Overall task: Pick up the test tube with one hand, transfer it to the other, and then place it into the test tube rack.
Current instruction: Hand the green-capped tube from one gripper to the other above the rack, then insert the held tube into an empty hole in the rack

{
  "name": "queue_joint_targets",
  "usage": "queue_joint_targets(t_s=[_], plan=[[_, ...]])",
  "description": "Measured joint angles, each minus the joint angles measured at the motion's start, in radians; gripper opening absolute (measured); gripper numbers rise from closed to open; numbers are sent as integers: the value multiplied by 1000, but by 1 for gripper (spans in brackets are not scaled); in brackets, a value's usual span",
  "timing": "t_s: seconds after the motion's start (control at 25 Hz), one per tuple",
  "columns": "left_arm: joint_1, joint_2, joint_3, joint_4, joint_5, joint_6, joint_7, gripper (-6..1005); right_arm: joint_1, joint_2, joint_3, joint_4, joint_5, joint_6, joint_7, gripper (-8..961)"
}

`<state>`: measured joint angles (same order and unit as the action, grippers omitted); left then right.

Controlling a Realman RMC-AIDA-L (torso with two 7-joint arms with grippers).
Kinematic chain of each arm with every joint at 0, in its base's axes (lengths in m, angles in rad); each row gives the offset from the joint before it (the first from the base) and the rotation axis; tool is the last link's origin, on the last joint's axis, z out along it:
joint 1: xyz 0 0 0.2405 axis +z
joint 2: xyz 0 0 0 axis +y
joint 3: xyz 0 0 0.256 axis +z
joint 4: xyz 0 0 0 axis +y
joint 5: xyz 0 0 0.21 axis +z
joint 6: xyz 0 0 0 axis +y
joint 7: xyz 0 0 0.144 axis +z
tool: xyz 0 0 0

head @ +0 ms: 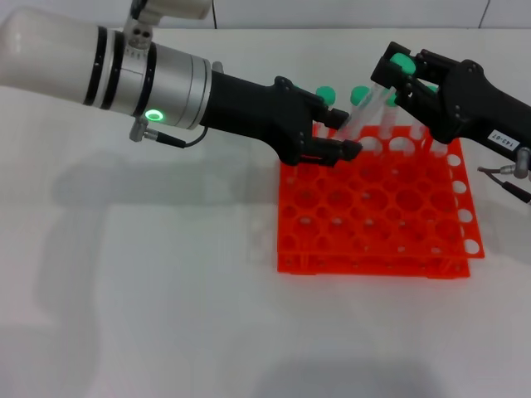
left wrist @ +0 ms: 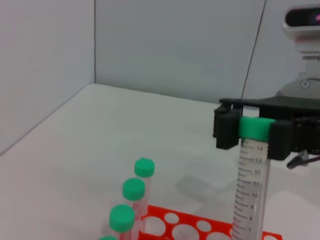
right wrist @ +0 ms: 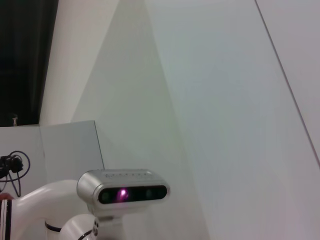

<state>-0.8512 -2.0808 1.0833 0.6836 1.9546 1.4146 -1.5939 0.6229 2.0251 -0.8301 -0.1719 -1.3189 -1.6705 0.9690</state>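
Note:
The right gripper [head: 405, 73], black with a white label, is shut on the green cap of a clear test tube [head: 371, 104] and holds it slanted above the back edge of the orange-red rack [head: 373, 220]. In the left wrist view the right gripper [left wrist: 255, 131] clamps the cap and the tube [left wrist: 250, 190] hangs down toward the rack [left wrist: 172, 219]. The left gripper [head: 344, 133], on the white and silver arm, is open, with its fingers on either side of the tube's lower end at the rack's back left corner.
Several other green-capped tubes [head: 325, 95] stand in the rack's back row and also show in the left wrist view [left wrist: 134, 190]. The white table [head: 149, 274] extends left and in front of the rack. The right wrist view shows only walls and the left arm with its camera.

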Motion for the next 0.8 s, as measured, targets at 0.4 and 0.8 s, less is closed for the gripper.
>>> queue_joint_targets(t_s=[0.4,0.8], plan=[[189,0,3,419,44,84,-289,588,-1,-12,0,-26,-10,-3,30,258],[552,-4,3,723,-92,110,-289,888,3,-15,-45,-108,-26,49,93,258]])
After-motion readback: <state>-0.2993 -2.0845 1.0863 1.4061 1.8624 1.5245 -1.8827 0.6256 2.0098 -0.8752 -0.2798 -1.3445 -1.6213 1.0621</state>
